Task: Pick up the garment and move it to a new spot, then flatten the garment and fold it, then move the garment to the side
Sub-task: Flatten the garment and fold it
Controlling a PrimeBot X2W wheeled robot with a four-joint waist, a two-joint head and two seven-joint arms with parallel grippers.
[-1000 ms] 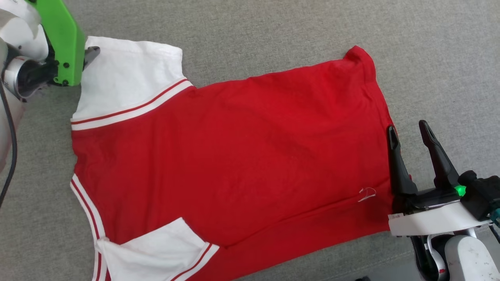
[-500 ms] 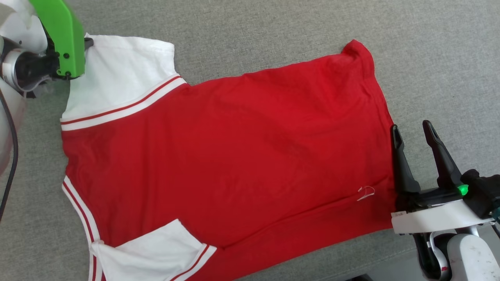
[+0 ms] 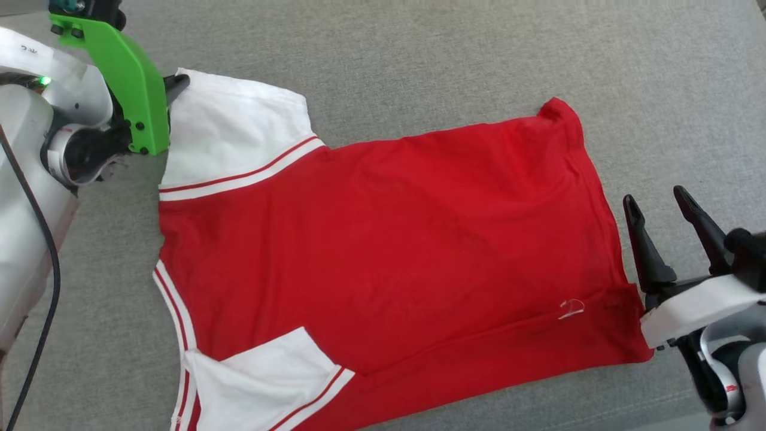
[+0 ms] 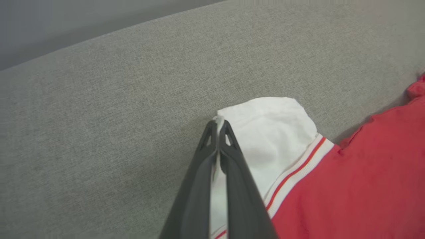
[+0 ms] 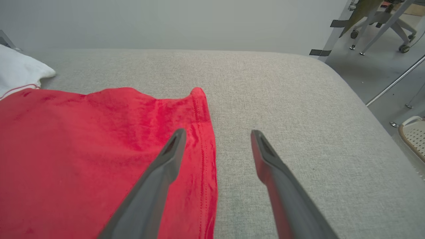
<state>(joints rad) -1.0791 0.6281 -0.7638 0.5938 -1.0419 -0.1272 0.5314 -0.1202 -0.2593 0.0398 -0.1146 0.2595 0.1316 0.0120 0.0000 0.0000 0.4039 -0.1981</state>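
Item: shirt [image 3: 389, 239], red w/ white sleeves, lay spread on the grey cushion [image 3: 419, 54]. Its long axis ran left-right across your head view, collar end toward the left arm, bottom hem [image 3: 607, 209] toward the right arm. Left gripper [image 4: 218, 124]: jaws pinched together on the outer corner of the far sleeve [image 3: 233, 131], a sliver of white cloth betw. the tips. Right gripper [image 5: 218, 132]: jaws spread wide, nothing held, straddling the hem edge, w/ one finger above red cloth and the other above bare cushion; contact w/ the cloth couldn't be told. Key relation for you: ea. arm sat at its own end of the shirt, so the next lift or drag prob. turned on the right gripper closing on that hem. Near sleeve [image 3: 263, 377]: folded over the body, not yet flattened.
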